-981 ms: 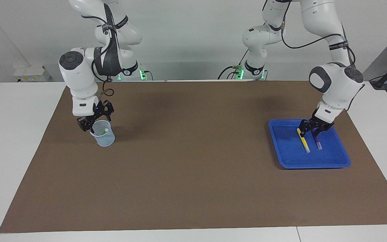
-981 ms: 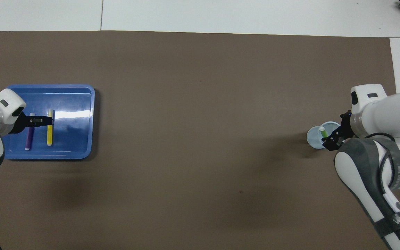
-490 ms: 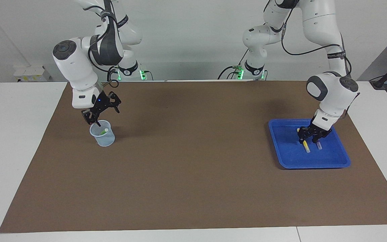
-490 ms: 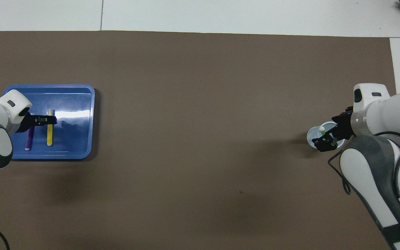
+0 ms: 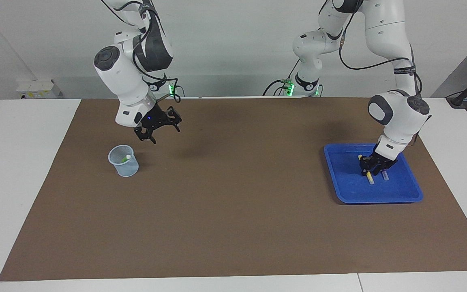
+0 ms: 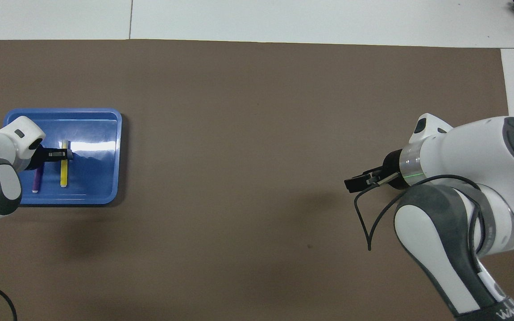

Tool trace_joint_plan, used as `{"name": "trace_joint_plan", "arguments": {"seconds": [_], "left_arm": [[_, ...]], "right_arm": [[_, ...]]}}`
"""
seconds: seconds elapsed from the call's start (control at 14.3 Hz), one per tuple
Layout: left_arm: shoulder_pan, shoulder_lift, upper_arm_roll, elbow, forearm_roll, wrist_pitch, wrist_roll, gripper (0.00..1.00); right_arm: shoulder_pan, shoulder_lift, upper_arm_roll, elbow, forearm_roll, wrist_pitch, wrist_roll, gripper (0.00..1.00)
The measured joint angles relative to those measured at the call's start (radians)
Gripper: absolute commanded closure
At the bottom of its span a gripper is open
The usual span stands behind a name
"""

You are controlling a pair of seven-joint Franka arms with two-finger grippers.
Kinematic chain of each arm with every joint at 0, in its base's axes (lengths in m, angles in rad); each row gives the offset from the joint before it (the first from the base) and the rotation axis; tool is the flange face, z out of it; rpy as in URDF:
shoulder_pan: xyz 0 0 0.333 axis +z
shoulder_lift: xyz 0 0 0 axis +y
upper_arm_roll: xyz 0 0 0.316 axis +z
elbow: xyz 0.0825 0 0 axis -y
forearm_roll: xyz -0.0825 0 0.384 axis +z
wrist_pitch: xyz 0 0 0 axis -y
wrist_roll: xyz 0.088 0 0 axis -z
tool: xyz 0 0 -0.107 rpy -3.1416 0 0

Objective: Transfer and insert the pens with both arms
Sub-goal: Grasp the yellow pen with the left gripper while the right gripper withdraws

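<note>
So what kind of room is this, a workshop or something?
Most likely a robotics lab test bench: two white arms work over a brown mat on a white table, the left gripper down in a blue tray, the right gripper raised near a cup.

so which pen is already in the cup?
The green pen: it stands in the clear cup at the right arm's end. The yellow pen and purple pen lie in the blue tray.

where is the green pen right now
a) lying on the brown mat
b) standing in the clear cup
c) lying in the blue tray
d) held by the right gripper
b: the green pen stands inside the clear cup, while the right gripper hangs empty over the mat beside it.
</note>
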Motion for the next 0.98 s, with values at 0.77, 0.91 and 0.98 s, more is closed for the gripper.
{"name": "trace_joint_plan", "arguments": {"seconds": [0.77, 0.91, 0.98], "left_arm": [[-0.003, -0.001, -0.011, 0.083, 0.001, -0.161, -0.109, 1.00], [-0.016, -0.005, -0.013, 0.167, 0.001, -0.283, -0.186, 1.00], [-0.023, -0.010, -0.013, 0.200, 0.001, -0.331, -0.226, 1.00]], "right_arm": [[0.063, -0.003, 0.002, 0.004, 0.141, 0.000, 0.316, 0.00], [0.065, -0.003, 0.002, 0.004, 0.164, 0.014, 0.354, 0.00], [0.070, -0.003, 0.002, 0.005, 0.182, 0.020, 0.385, 0.00]]}}
